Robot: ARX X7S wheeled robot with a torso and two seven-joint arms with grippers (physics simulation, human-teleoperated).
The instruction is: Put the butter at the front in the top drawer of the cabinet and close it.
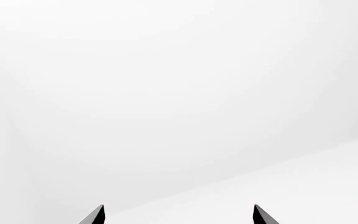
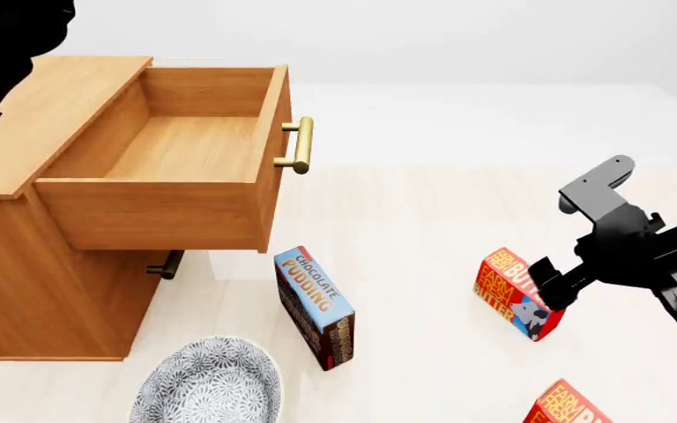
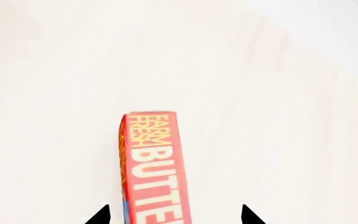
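The right gripper [image 2: 546, 286] stood wide above the butter [image 2: 510, 288] at right of the head frame, its tips apart from the carton. The left gripper [image 1: 177, 215] gaped wide. The top drawer [image 2: 168, 163] stood open, upper left.

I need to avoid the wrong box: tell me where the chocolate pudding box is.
In the head view the chocolate pudding box stands on the floor below the open top drawer, right of the patterned bowl and left of the butter.
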